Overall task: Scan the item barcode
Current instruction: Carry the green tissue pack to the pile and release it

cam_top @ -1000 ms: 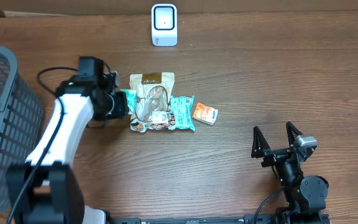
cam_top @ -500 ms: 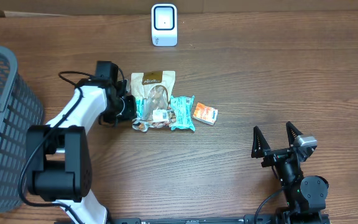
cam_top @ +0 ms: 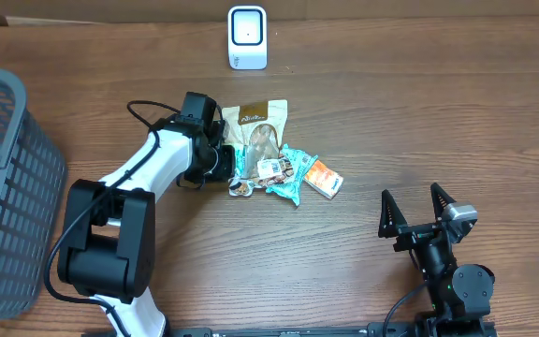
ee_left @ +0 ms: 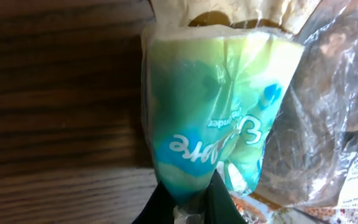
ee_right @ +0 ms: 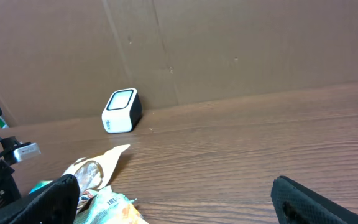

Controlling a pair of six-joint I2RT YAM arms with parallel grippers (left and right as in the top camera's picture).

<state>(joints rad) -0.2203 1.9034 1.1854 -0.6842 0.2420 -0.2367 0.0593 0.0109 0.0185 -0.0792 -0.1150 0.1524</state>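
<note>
My left gripper (ee_left: 188, 200) is shut on the bottom corner of a green-and-blue pouch (ee_left: 219, 112), which fills the left wrist view and lies against a clear-windowed brown snack bag (cam_top: 262, 131). From overhead, the left gripper (cam_top: 226, 161) sits at the left side of the pile of packets. A teal packet (cam_top: 293, 174) and an orange packet (cam_top: 325, 178) lie to the right of it. The white barcode scanner (cam_top: 247, 37) stands at the back edge, also seen in the right wrist view as the scanner (ee_right: 122, 111). My right gripper (cam_top: 417, 208) is open and holds nothing, at the front right.
A grey mesh basket (cam_top: 7, 187) stands at the left edge of the wooden table. A cardboard wall (ee_right: 229, 50) rises behind the scanner. The left arm's black cable loops beside its forearm.
The left arm has swung right with the pouch in its grip, and the pile of packets has shifted right and turned. The right arm has not moved.
</note>
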